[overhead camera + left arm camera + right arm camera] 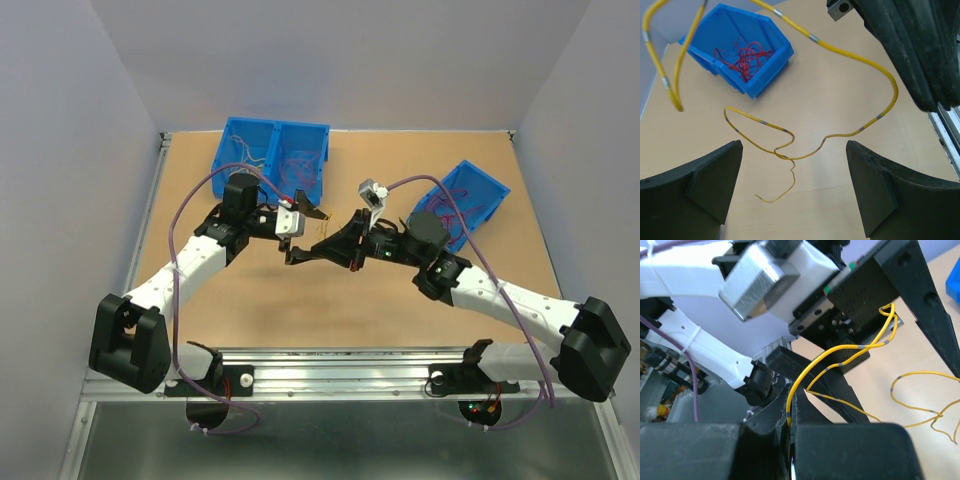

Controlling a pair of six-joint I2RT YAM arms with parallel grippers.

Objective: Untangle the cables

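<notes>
While pinching thin yellow grey-banded wire (807, 374) in pressed-together right gripper (790, 426), risking cinching, by pulling, its possibly knotted loop (782, 150) beneath spread left gripper (794, 165).

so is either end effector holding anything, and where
The right end effector is shut on the yellow cable, pinching a strand at its fingertips; the left end effector is open, holding nothing.
</notes>
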